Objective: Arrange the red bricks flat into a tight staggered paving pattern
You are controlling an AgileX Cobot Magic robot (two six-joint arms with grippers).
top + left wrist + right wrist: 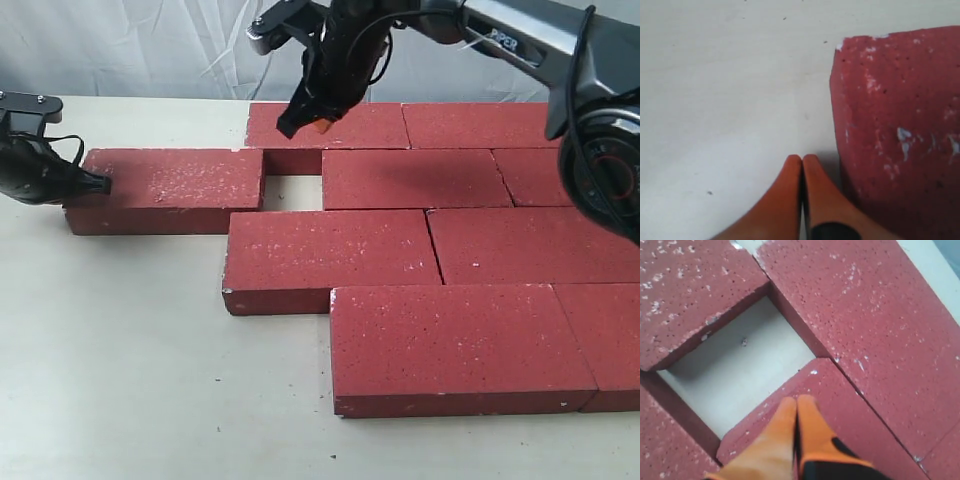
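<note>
Skew is your risk: left gripper (100, 184), tips together, sits at the loose red brick (170, 180)'s nine o'clock end. An off-centre push could jam it short of the gap (292, 187) at its three o'clock, where your right gripper (305, 122), likewise closed, hangs.

Open table (120, 350) left of red bricks (370, 250), small square gap (292, 188) walled by them

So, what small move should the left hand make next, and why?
Probably push the left brick sideways toward its row. The shut left hand sits at its outer end, and an open gap separates it from the next brick.
</note>
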